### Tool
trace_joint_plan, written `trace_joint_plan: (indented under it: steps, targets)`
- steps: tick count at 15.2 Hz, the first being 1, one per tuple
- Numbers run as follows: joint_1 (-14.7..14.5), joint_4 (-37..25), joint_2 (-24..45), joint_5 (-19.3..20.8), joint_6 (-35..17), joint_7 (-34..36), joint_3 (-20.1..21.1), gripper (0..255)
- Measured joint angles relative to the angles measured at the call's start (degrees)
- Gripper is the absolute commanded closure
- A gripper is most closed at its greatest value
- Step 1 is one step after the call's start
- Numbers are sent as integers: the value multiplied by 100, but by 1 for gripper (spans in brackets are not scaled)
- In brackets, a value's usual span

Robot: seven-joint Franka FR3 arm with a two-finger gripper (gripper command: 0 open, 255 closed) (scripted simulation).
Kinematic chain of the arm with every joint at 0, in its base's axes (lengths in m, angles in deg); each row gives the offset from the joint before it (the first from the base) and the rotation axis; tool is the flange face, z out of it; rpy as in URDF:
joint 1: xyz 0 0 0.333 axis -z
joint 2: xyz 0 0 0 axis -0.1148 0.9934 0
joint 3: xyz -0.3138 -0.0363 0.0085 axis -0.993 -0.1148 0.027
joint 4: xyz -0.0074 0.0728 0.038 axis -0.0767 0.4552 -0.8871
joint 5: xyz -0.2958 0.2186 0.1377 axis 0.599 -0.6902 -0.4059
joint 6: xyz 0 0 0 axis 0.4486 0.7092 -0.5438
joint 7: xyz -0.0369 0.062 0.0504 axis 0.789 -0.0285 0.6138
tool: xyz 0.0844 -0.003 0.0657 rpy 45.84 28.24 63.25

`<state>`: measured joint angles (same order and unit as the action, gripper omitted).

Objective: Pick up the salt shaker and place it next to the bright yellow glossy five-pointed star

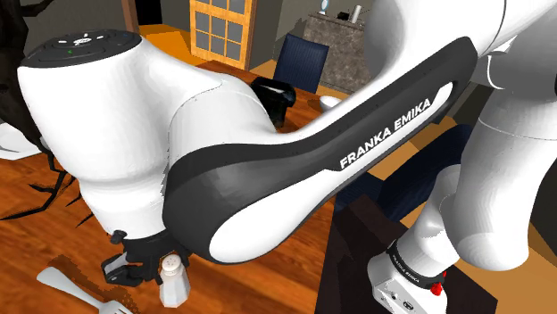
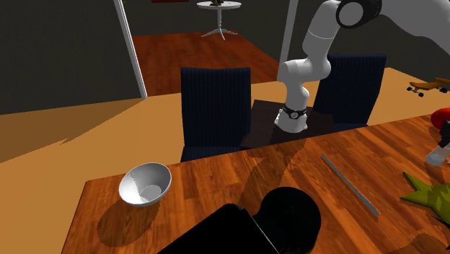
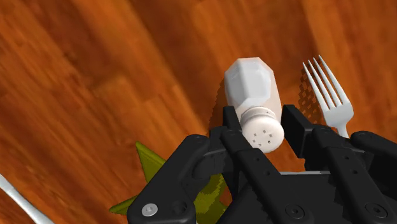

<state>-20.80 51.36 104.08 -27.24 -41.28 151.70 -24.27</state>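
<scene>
The fingers [image 3: 230,130] are closed narrowly on the cap [image 3: 264,132] of the shaker [image 3: 253,86], which is held upright at or just above the table [image 3: 95,76], near the star [image 3: 154,170]. The placing step is judged to be in hand: a short settle onto the wood, then release and a straight lift, are called for. The fork [image 3: 327,89] lies just beside the shaker, so sideways travel should be avoided; open wood is available on the far side.

Shoulder cam: tight behind the arm [image 1: 295,161], looking down at the table [image 1: 277,290]. Second cam: across the table, farther back, facing the stand [image 2: 261,124]. Wrist cam: close, steeply down. All three catch the salt shaker [image 3: 252,86]; the last two also share the star [image 3: 153,162].
</scene>
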Motion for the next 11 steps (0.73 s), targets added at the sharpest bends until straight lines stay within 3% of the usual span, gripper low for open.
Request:
trace_joint_plan:
  steps: [4,5,11]
  targets:
    - [0,7,3,3,-11,1,-1,255]
    - [0,7,3,4,-11,1,-2,0]
    - [0,7,3,4,-12,2,-1,0]
